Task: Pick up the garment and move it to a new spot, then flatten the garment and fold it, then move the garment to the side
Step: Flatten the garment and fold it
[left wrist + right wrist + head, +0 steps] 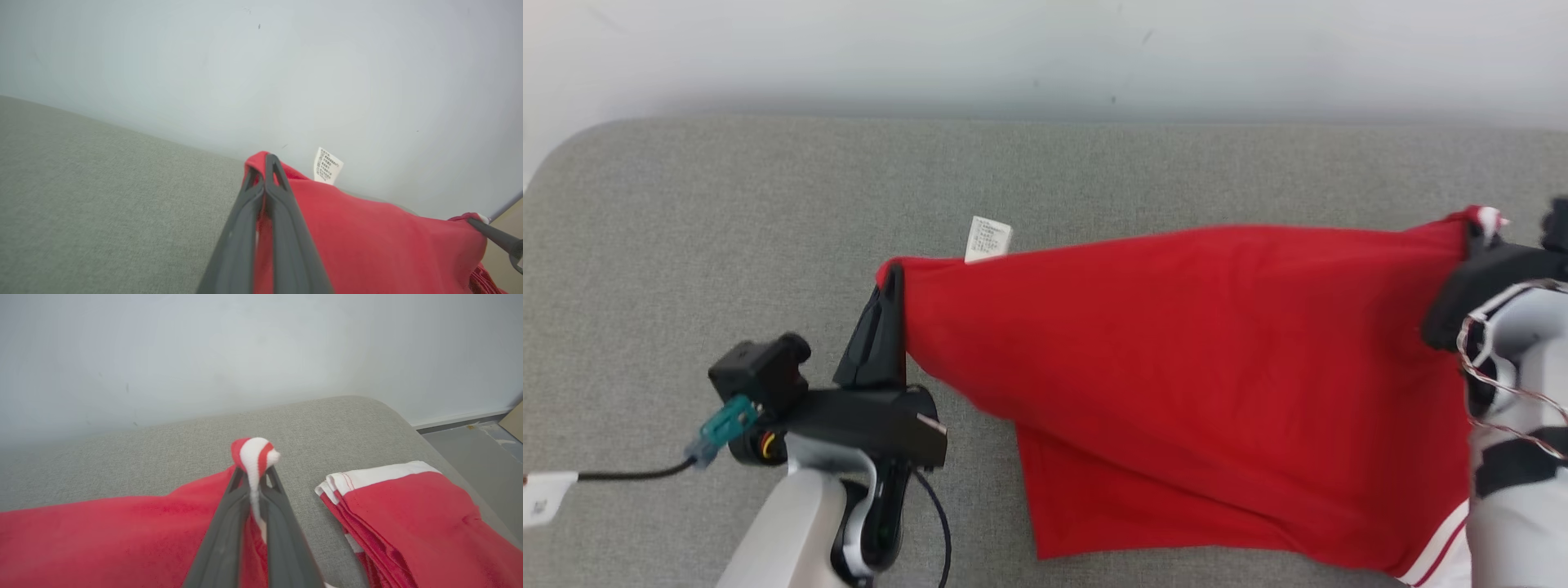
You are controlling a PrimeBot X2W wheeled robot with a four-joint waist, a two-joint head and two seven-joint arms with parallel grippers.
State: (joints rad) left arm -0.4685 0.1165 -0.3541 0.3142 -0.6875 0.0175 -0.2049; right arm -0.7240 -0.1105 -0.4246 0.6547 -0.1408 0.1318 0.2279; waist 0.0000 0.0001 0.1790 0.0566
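Left tool (pixel 892 279) and right tool (pixel 253 475) each pinch the red garment (pixel 1192 367) above the grey cushion (pixel 768 180).

Red garment (pixel 1201 367) stretched taut, lifted above surface.

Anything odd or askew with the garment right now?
White label sticks up from the top edge of the garment near the left fingers; a care label outside suggests it may be inside out. Nothing else stands out.

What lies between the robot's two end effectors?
The red garment spans it, pinched by the left end effector at one end and the right end effector at the other, seen in the head view.
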